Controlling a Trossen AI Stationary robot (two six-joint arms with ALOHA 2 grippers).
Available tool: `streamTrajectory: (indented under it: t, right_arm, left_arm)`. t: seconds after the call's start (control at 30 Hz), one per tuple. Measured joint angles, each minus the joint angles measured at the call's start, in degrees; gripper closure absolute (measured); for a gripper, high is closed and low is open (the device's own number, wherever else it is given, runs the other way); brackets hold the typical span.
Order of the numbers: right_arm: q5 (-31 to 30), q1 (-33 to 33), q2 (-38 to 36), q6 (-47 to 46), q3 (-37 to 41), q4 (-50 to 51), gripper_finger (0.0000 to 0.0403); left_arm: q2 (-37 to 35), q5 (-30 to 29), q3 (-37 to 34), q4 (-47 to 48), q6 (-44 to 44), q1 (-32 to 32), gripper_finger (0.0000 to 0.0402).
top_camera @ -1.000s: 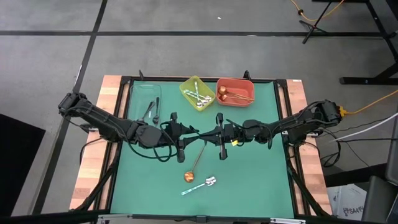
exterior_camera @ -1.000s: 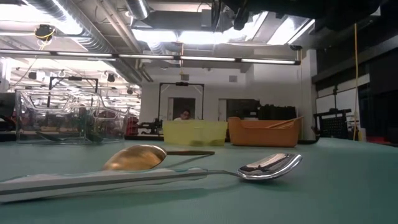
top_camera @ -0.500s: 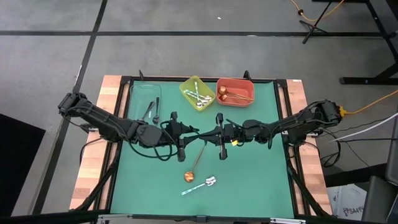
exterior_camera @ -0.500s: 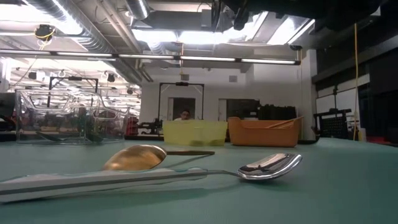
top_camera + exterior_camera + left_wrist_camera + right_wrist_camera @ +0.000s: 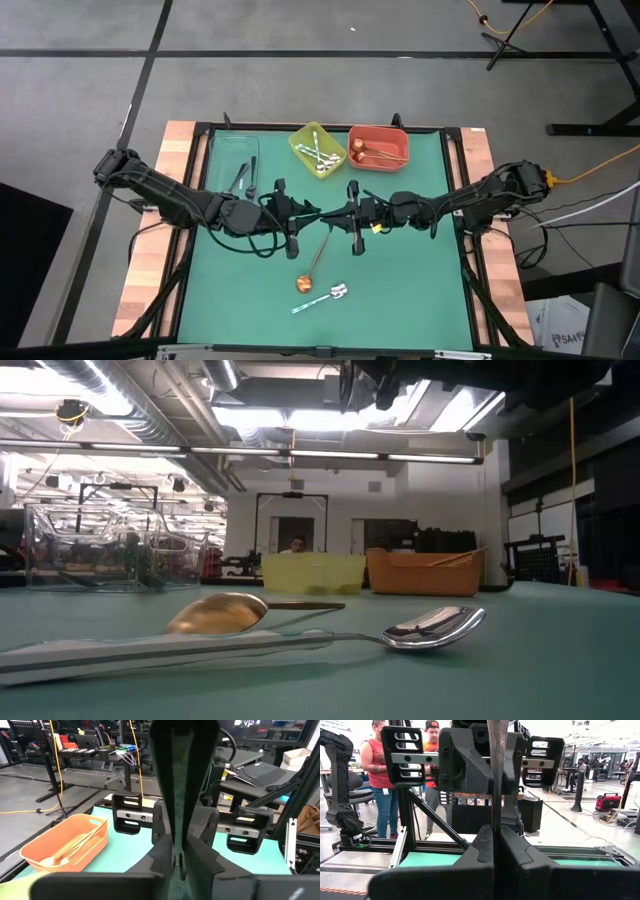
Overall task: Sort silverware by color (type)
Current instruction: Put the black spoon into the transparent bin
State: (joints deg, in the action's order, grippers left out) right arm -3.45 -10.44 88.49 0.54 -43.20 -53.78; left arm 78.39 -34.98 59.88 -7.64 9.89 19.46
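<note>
Above the middle of the green mat, my left gripper (image 5: pixel 305 212) and my right gripper (image 5: pixel 345 214) meet tip to tip. A dark spoon (image 5: pixel 497 770) runs level between them, and my right gripper is shut on it while my left is still closing. On the mat nearer the front edge lie a copper spoon (image 5: pixel 315 262) and a silver spoon (image 5: pixel 322 297) with a pale handle. In the low view the copper spoon (image 5: pixel 215 612) lies behind the silver spoon (image 5: pixel 435 628). My left gripper is closing its two fingers on one end of the dark spoon (image 5: pixel 176 835), coming level from the table's left, fingers along the spoon. My right gripper pinches the other end (image 5: pixel 495 822) between its two fingers, level from the table's right, fingers along it. The spoon hangs clear of the mat.
Along the far edge stand a clear bin (image 5: pixel 232 150) with dark spoons, a yellow bin (image 5: pixel 300 140) with silver spoons and an orange bin (image 5: pixel 377 135) with copper spoons. People stand in the room beyond the table.
</note>
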Motion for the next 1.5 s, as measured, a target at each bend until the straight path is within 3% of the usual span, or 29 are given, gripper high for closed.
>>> streamTrajectory:
  t: [0.2, 0.73, 1.17, 1.5]
  right_arm:
    - [0.0, 0.0, 0.0, 0.1, 0.0, 0.0, 0.0402]
    - [-0.5, 0.0, 0.0, 0.0, 0.0, 0.4, 0.04]
    - [-1.0, 0.0, 0.0, 0.0, 0.0, 0.4, 0.0312]
    - [-1.0, 0.0, 0.0, 0.0, 0.0, 0.4, 0.0303]
  left_arm:
    - [0.0, 0.0, 0.0, 0.0, 0.0, 0.0, 0.0389]
    - [0.0, 0.0, 0.0, 0.0, 0.0, 0.0, 0.0389]
    - [0.0, -0.7, 0.0, 0.0, 0.0, 0.0, 0.0389]
    - [0.0, -2.0, 0.0, 0.0, 0.0, 0.0, 0.0389]
